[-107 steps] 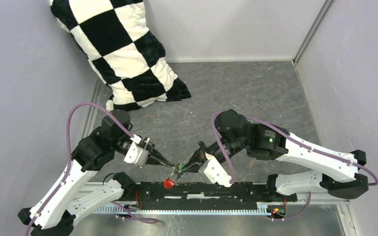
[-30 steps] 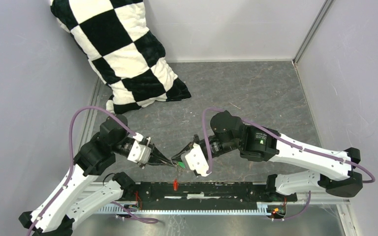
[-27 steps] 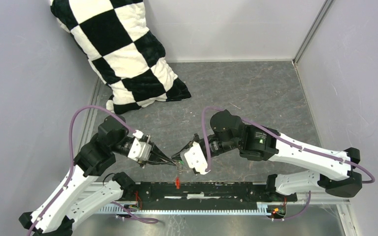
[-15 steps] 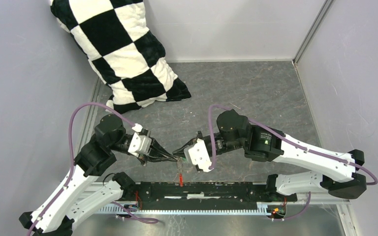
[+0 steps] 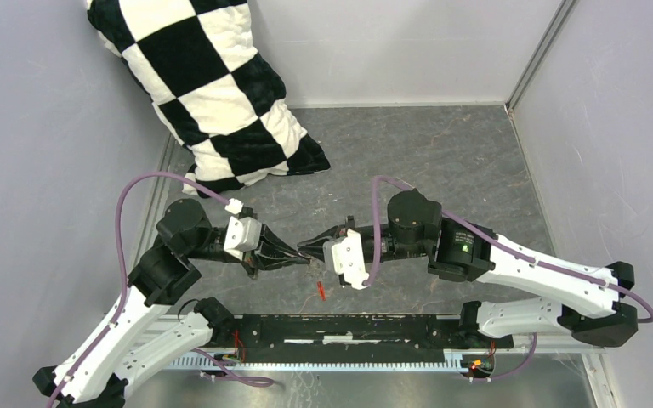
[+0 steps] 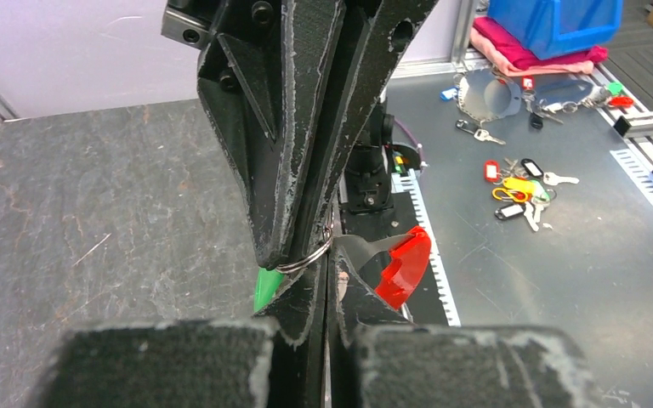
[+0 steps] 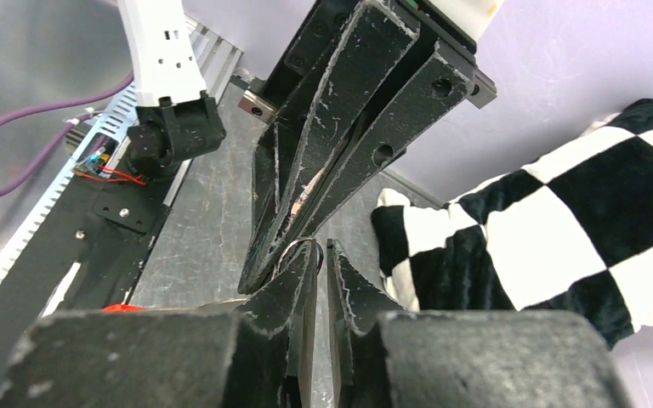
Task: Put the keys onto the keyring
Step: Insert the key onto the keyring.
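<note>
My left gripper [image 5: 292, 257] and right gripper [image 5: 308, 249] meet tip to tip above the grey floor near the front. In the left wrist view my left gripper [image 6: 326, 285] is shut, and the thin silvery keyring [image 6: 306, 255] runs from its tip into the tip of the right fingers [image 6: 306, 161] coming from above. The green-headed key [image 6: 265, 289] pokes out left of the ring. The red tag [image 6: 401, 265] hangs to the right and dangles below the tips in the top view [image 5: 320, 291]. My right gripper [image 7: 319, 252] is nearly closed, with the ring [image 7: 293, 252] at its left fingertip.
A black-and-white checkered pillow [image 5: 212, 93] lies at the back left and also shows in the right wrist view [image 7: 561, 229]. A black rail [image 5: 357, 327] runs along the front edge. Several loose keys and tags [image 6: 523, 183] lie on a metal surface beyond it. Grey walls enclose the floor.
Both grippers, still joined at the tips, have moved away from the front rail toward the middle. The red tag has come along and now swings below them.
</note>
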Robot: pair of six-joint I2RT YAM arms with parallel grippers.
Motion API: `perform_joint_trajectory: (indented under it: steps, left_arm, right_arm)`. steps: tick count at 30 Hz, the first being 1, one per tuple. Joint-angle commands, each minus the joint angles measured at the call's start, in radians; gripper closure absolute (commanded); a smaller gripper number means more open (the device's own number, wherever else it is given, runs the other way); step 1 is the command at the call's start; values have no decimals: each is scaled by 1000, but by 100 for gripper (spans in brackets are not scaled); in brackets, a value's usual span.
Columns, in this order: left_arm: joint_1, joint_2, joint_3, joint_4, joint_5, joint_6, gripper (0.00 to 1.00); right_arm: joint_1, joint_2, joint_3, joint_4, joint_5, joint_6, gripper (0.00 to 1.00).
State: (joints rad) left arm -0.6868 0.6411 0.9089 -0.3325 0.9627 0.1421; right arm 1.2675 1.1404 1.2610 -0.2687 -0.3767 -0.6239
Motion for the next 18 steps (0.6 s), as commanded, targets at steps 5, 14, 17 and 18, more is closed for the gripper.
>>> perform_joint_trajectory:
  steps: [5, 14, 17, 18]
  left_arm:
    - [2, -3, 2, 168, -132, -84, 98]
    - [1, -14, 1, 219, -228, -127, 98]
    - [1, -15, 3, 229, -254, -130, 98]
    - [1, -16, 2, 232, -260, -129, 98]
  right_arm:
    - [15, 6, -15, 40, -29, 35, 85]
    - [15, -3, -2, 40, 22, 38, 77]
    - [16, 4, 8, 36, 27, 42, 77]
    - [14, 4, 11, 34, 29, 43, 76]
